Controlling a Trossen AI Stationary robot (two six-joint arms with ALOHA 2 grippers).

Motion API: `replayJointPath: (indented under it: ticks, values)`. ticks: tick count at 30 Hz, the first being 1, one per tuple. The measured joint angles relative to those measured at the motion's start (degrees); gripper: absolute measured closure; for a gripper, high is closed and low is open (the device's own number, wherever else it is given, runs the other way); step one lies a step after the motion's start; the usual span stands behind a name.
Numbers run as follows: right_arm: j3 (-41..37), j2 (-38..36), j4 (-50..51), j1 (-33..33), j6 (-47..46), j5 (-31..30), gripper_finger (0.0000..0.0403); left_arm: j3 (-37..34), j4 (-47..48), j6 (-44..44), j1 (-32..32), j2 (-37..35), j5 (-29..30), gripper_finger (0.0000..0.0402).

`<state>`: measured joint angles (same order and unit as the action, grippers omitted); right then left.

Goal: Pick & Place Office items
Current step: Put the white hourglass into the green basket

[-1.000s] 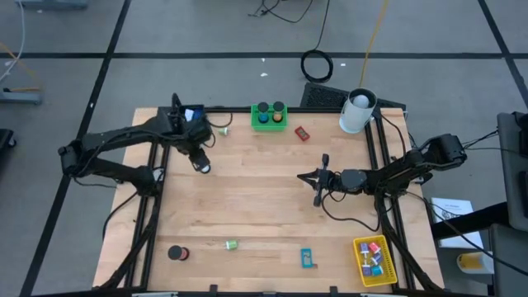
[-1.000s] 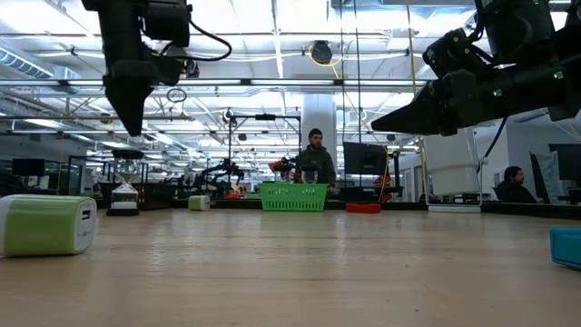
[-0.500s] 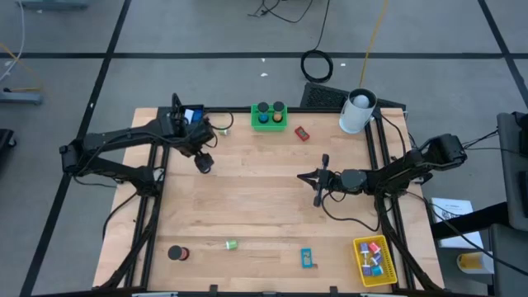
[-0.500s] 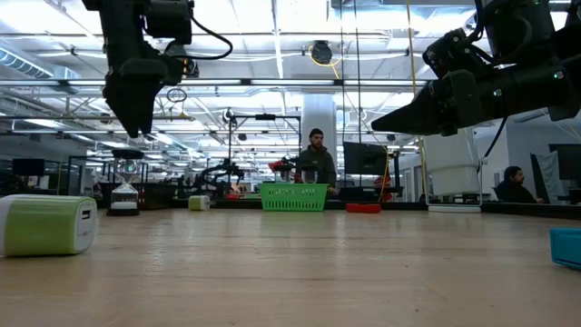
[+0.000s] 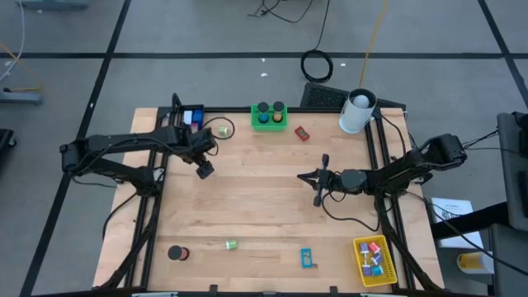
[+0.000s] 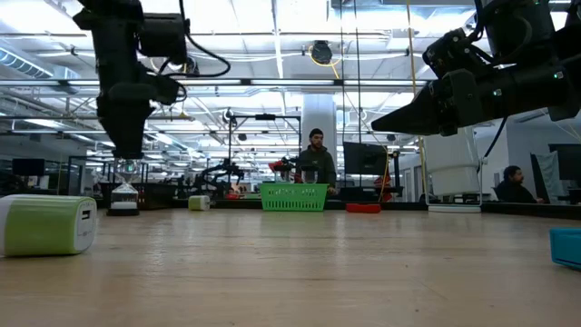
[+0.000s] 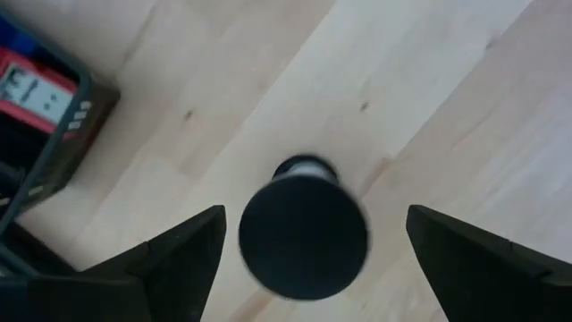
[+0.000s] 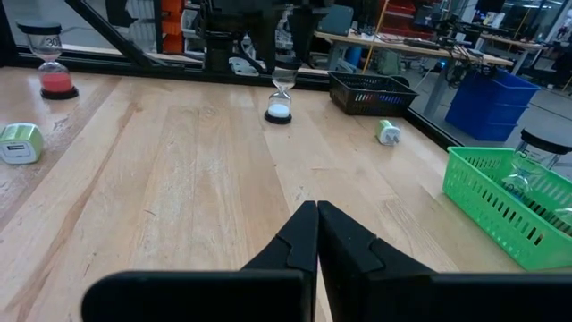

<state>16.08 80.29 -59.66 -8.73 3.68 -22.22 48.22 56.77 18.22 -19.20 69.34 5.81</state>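
Hourglass with black caps stands upright on the wooden table near its far left corner, close to the black bin, and the left gripper hangs right over it with its fingers spread wide to either side, touching nothing. Right gripper hovers over the table's middle right with its fingers pressed together and empty. Other office items lie well apart (a second hourglass with red sand, a green and white charger and a cyan piece along the near edge), and a red block lies beside the green bin.
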Motion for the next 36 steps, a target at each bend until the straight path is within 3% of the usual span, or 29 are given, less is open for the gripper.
replayJointPath:
  ticks: [9, 19, 25, 29, 33, 36]
  values:
    - [0.0, 0.0, 0.0, 0.0, 0.0, 0.0, 0.0402, -4.3, -4.1, 0.3, 0.0, 0.0, 1.7, 0.0070]
    - [0.0, 0.0, 0.0, 0.0, 0.1, 0.0, 0.0402, -5.4, -6.0, 0.0, 0.0, 0.0, 1.7, 0.0190]
    - [0.0, 0.0, 0.0, 0.0, 0.2, 0.0, 0.0402, -1.4, -3.1, -2.1, 0.0, 0.0, 1.8, 0.0190]
    - [0.0, 0.0, 0.0, 0.0, 0.2, 0.0, 0.0402, 2.9, -6.6, -4.3, 0.0, 0.1, 2.5, 0.0190]
    - [0.0, 0.0, 0.0, 0.0, 0.2, 0.0, 0.0402, 6.3, -13.6, -7.1, -0.1, 5.0, 3.0, 0.0190]
    - [0.0, 0.0, 0.0, 0.0, 0.2, 0.0, 0.0402, 10.5, -16.7, -10.0, -0.2, 11.6, 0.2, 0.0190]
